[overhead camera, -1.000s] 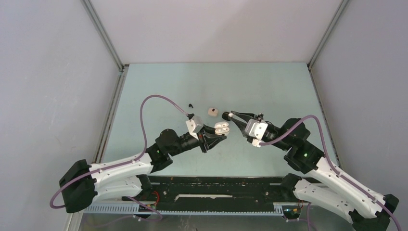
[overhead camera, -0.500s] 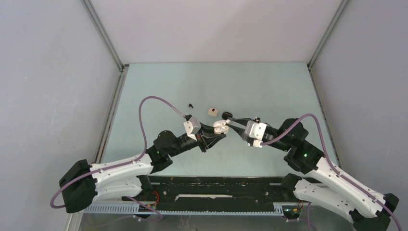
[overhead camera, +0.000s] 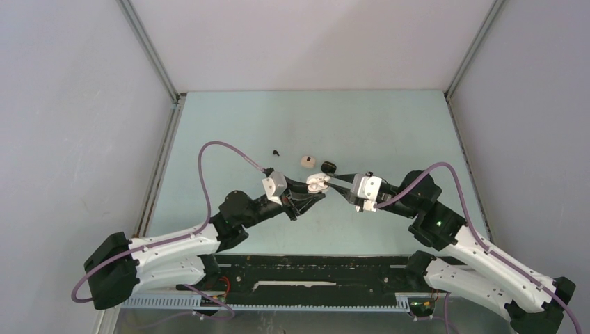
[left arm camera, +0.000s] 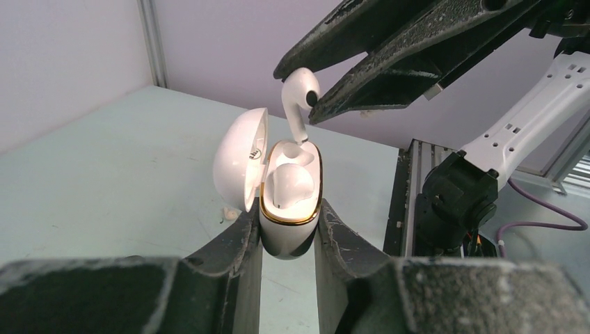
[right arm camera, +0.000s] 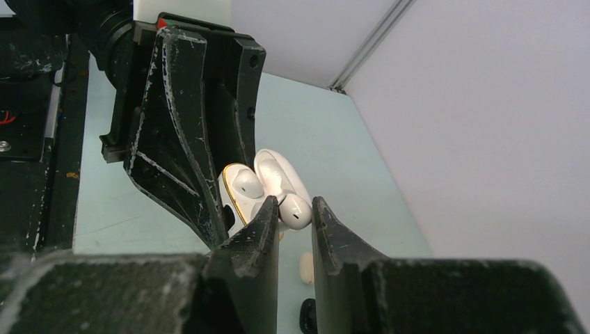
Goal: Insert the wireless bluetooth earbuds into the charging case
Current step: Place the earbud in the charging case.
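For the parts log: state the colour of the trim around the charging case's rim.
Gold trim on the white charging case; clearest in the left wrist view.

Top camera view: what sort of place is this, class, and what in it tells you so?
Most likely a robotics lab test cell: plain grey walls box in a pale green table, and a left arm and right arm are bolted at its near edge.
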